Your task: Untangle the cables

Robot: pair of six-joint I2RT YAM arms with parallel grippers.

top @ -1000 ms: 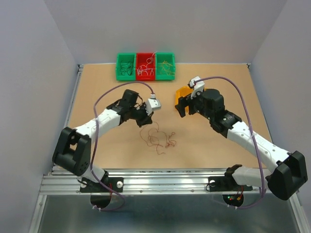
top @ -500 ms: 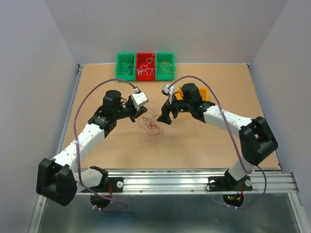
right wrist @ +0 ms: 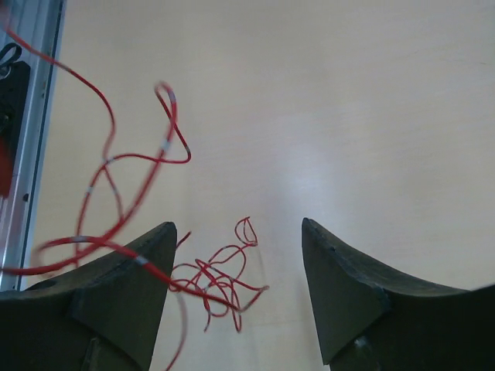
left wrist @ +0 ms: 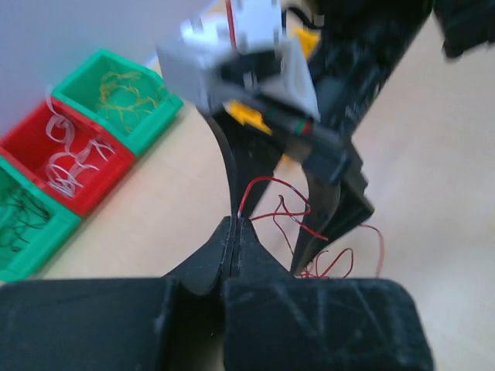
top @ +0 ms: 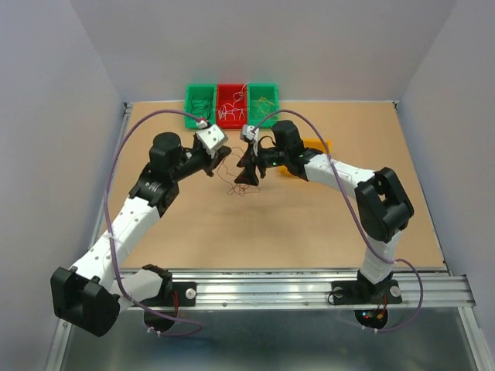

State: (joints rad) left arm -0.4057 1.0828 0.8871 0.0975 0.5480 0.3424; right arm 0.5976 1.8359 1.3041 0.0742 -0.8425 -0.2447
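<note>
The cables (top: 230, 184) are a small tangle of thin red wire, hanging from my left gripper (top: 219, 165) over the table's far middle. In the left wrist view that gripper (left wrist: 237, 222) is shut on one red strand, and the rest of the cables (left wrist: 332, 263) trail down to the right. My right gripper (top: 247, 176) points left, nearly level, right beside the bundle, and its dark fingers (left wrist: 334, 218) straddle the strands. In the right wrist view it (right wrist: 238, 232) stands open over the red tangle (right wrist: 210, 274), with one strand crossing its left finger.
Three small bins stand at the far edge: a green one (top: 200, 107) with dark wires, a red one (top: 231, 104) with white wires, a green one (top: 263, 104) with yellow wires. An orange bin (top: 315, 145) lies behind the right arm. A metal rail (right wrist: 31, 116) borders the table.
Both arms have swung toward the far middle. The left gripper has carried the cables up off the table, and the right gripper has come in beside them with its jaws somewhat narrower.
</note>
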